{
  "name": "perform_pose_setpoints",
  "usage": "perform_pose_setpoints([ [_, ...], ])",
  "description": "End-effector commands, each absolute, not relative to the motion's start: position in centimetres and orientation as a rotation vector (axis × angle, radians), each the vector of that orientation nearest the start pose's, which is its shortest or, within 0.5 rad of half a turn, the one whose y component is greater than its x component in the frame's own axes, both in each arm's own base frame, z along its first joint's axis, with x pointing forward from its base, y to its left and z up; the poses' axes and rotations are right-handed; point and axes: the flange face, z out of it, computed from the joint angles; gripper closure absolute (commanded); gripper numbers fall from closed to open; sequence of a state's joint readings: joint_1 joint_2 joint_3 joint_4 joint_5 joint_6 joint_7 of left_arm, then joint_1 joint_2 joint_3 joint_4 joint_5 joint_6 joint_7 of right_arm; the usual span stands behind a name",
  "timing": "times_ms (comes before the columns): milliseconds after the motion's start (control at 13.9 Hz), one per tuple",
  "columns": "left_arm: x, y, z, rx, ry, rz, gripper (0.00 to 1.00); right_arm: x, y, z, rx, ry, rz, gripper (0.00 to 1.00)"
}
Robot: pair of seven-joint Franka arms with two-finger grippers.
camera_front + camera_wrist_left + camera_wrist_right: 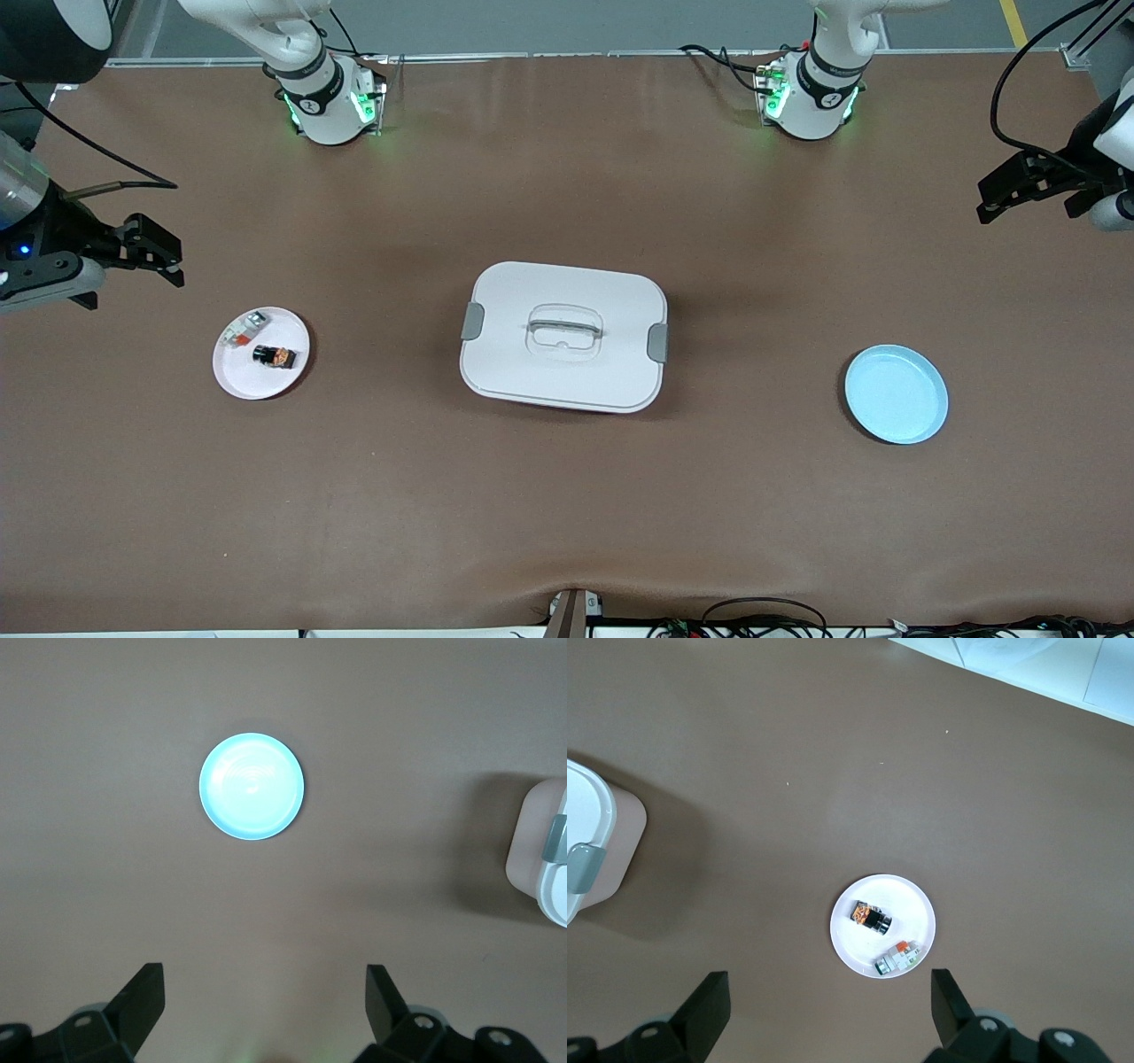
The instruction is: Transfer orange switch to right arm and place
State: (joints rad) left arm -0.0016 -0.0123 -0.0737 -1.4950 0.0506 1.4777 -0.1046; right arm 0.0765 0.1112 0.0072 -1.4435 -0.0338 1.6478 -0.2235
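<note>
Both grippers hang open and empty — the right gripper (164, 257) nearest the white plate (237, 379) holding the orange switch (274, 356), the left gripper (1010, 190) well apart from it — so nothing is picked yet.

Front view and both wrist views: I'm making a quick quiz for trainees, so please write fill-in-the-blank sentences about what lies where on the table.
1. The orange switch lies on the ____ plate.
2. The blue plate holds ____.
3. The white box in the middle has its lid ____.
4. The left gripper and the right gripper both have their fingers ____.

Missing words: white; nothing; on; open
</note>
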Motion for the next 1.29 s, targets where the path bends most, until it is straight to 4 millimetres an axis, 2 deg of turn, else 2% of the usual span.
perform_pose_setpoints([
  [0, 53.6, -3.3, 66.0, -3.101, -0.02, 0.017, 0.0, 59.5, 5.2, 63.7, -3.139, -0.485, -0.16, 0.0],
  [359, 53.7, -3.4, 66.4, -3.099, -0.018, 0.002, 0.0, 59.5, 4.5, 63.7, -3.136, -0.465, -0.155, 0.0],
  [431, 53.6, -3.4, 66.4, -3.099, -0.018, 0.0, 0.0, 59.5, 3.6, 63.8, -3.134, -0.438, -0.158, 0.0],
  [503, 53.6, -3.4, 66.4, -3.099, -0.018, 0.0, 0.0, 59.6, 1.6, 63.8, -3.139, -0.387, -0.157, 0.0],
  [790, 53.4, -3.7, 66.4, -3.096, -0.009, 0.009, 0.0, 59.6, -0.1, 63.8, -3.142, -0.345, -0.155, 0.0],
  [1221, 53.0, -3.7, 66.5, -3.093, -0.01, 0.023, 0.0, 59.6, -0.1, 64.0, -3.144, -0.34, -0.155, 0.0],
])
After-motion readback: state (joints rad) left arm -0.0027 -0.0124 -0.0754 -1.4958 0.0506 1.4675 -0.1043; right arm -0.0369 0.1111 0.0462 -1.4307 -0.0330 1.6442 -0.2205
